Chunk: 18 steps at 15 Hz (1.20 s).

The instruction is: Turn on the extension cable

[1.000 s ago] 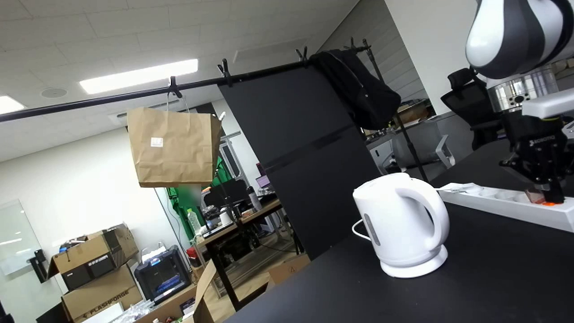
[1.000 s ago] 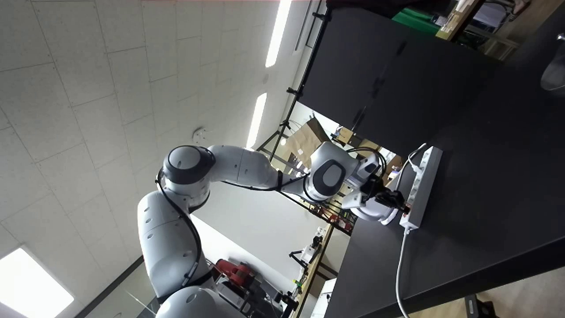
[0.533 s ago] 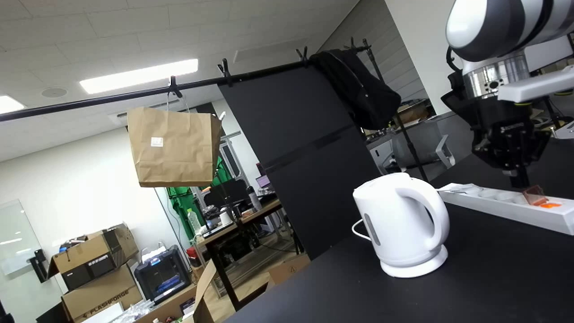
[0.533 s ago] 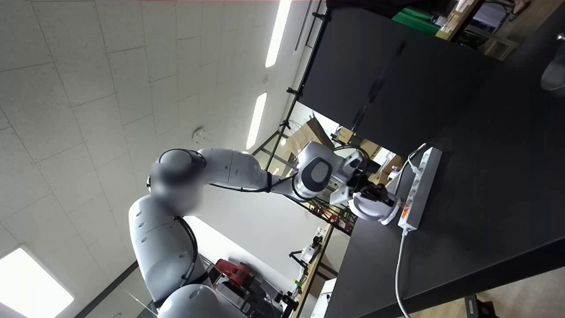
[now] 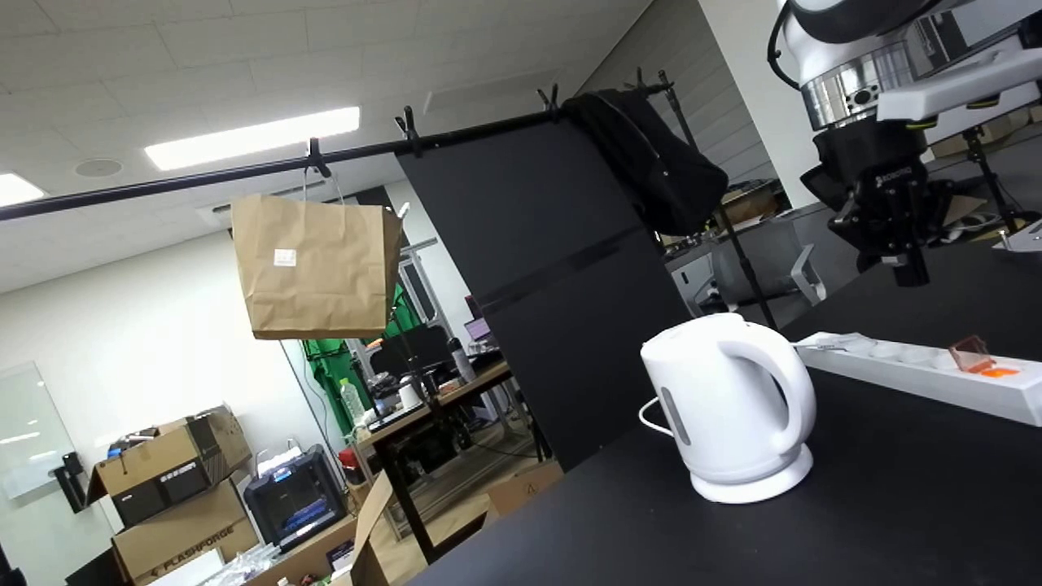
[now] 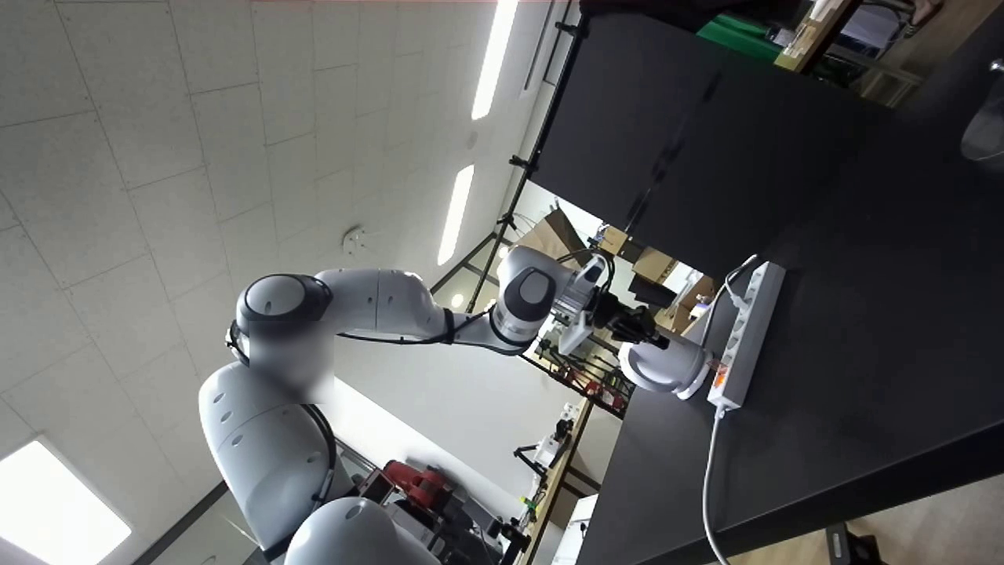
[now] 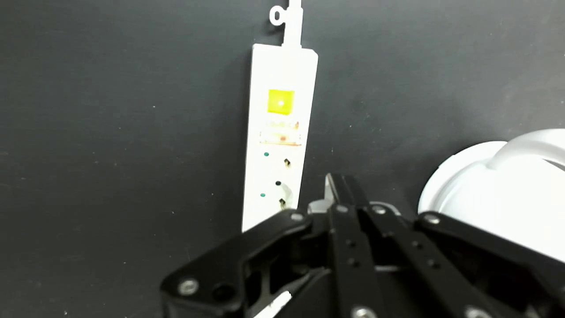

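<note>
Looks over a black tabletop, lower right of an exterior view, to a hung kraft paper bag and lit ceiling panel, upper left. Reads FLASHFORGE on a cardboard box, lower left; ROBOTIQ on the gripper, upper right. Hangs clenched, with fingers together, apart from the white power strip at right edge.

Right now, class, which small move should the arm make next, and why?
Probably ease the shut fingers up: they hang clear of the extension cable, whose switch looks bright, possibly lit, with its cover raised, so pressing might turn it off.
</note>
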Each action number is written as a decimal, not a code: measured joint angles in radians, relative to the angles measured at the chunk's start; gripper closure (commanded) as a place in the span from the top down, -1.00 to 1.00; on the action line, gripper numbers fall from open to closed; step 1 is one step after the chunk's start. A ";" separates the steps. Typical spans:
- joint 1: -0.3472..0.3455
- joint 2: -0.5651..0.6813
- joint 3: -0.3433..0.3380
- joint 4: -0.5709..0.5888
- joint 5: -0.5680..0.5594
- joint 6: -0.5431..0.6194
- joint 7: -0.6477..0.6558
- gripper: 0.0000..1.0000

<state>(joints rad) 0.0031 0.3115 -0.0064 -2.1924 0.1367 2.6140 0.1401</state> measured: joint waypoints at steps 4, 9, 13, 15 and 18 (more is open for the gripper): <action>0.023 -0.004 -0.021 0.000 -0.081 -0.032 0.026 -0.22; 0.063 -0.003 -0.069 0.000 -0.224 -0.067 0.110 0.47; 0.076 -0.004 -0.088 0.002 -0.296 -0.081 0.149 0.97; 0.081 -0.004 -0.093 0.002 -0.316 -0.082 0.159 1.00; 0.086 -0.006 -0.094 0.002 -0.332 -0.086 0.166 1.00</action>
<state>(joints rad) 0.0890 0.3059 -0.1005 -2.1901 -0.1951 2.5280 0.3057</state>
